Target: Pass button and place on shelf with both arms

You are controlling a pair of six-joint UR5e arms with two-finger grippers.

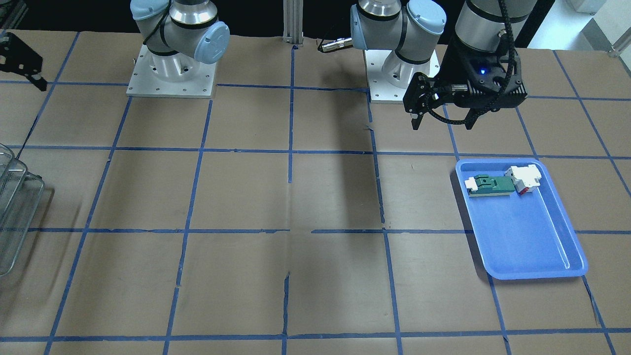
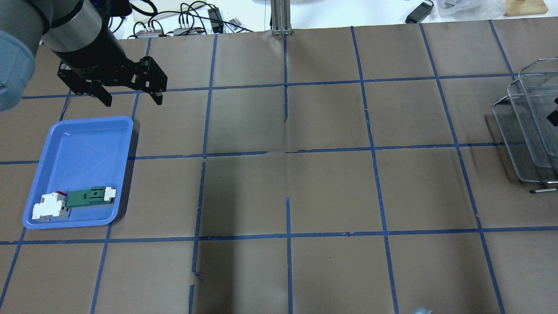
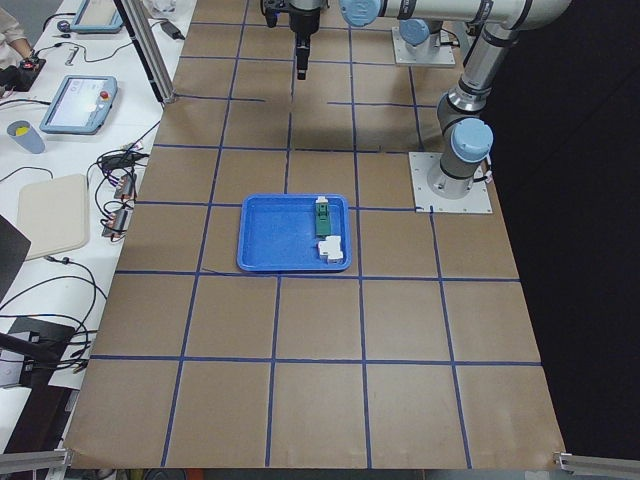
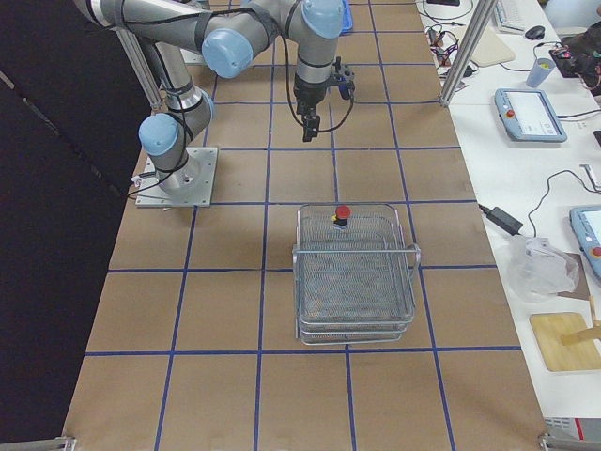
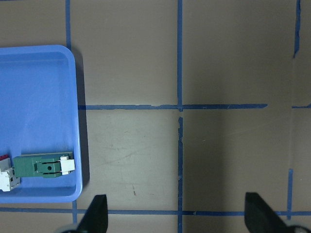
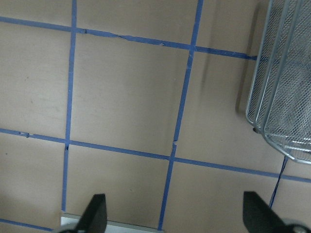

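Black 2-finger left gripper (image 5: 176,216): jaws spread wide, nothing btwn them. It hangs over bare table (image 2: 327,196) just beside the blue tray (image 2: 124,131).

Right gripper (image 6: 175,218): also wide open and empty, above the table near the shelf (image 4: 411,254) but off to its side, not over it.

Button (image 4: 343,213) sits in the shelf's top tier, near the tier's edge closest to the right gripper, cap up as far as I can tell. It's too small to check the body.

Step, my read: pass + place look done, since the button is on the shelf and both grippers are clear. Next move prob just parks both arms. No grasp needed, only keep the right gripper off the shelf rim.

Materials/shapes:
- Button: red rounded cap, looks like glossy plastic, dark below.
- Shelf: thin silver wire mesh, stacked shallow tiers, rounded corners, see-through. A small part could roll or tip on the mesh.
- Tray: smooth blue plastic, raised rim, rounded corners.
- In one end of the tray: flat green block (image 2: 89,197) w/ white tip, touching a boxy white module (image 2: 50,209) w/ a red bit.
- Table: matte brown paper w/ blue tape grid, tape frayed in spots.
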